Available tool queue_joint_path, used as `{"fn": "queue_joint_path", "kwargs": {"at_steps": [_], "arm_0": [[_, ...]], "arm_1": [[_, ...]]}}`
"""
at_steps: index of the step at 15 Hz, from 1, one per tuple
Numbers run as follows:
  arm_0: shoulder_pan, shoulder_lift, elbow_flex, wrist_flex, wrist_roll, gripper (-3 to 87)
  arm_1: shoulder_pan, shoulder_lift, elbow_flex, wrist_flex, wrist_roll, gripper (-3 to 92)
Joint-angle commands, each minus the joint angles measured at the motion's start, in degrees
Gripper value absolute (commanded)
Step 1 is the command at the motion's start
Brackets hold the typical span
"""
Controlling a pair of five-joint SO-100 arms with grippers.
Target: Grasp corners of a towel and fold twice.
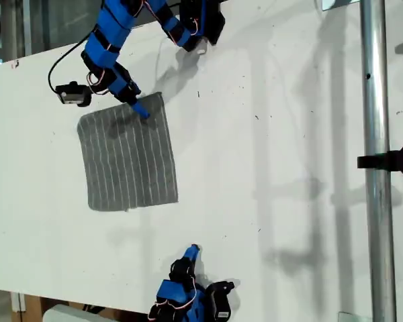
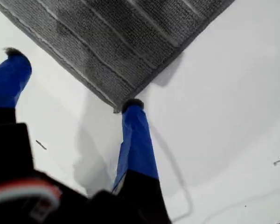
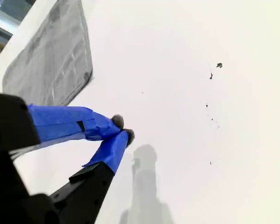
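Exterior view: towel (image 1: pixel 129 159) flat, dark gray, pale stripes. First pincer (image 2: pixel 70 79) spread wide; second pincer (image 3: pixel 122 129) closed, empty.

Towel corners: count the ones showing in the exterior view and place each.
4. Corners of the towel: upper right under my first gripper, upper left, lower left, lower right. None hidden.

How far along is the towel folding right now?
Nothing is folded yet: the towel lies flat in one layer on the table. In hand: my first hand is open, one finger tip at a towel corner, not yet gripping it. My second hand is shut on nothing, well away from the towel. Left to do: grasping the corners and both folds.
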Motion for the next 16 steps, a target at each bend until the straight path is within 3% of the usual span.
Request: {"fn": "queue_joint_path", "kwargs": {"at_steps": [1, 7, 9, 16], "arm_0": [[0.35, 0.26, 0.18, 0.18, -0.18, -1.5], [-0.35, 0.26, 0.18, 0.18, -0.09, -1.5], [-0.88, 0.26, 0.18, 0.18, -0.09, -1.5], [-6.15, 0.00, -5.98, 1.41, 0.88, -1.5]], "arm_1": [[-1.49, -2.11, 0.44, -4.31, -0.79, 39.4], [-0.97, -14.68, -2.55, -8.79, -2.02, 31.6], [-1.05, -16.52, -4.04, -7.91, -2.64, 5.0], [-3.52, -16.17, -3.87, -8.88, -2.55, -0.2]]}}
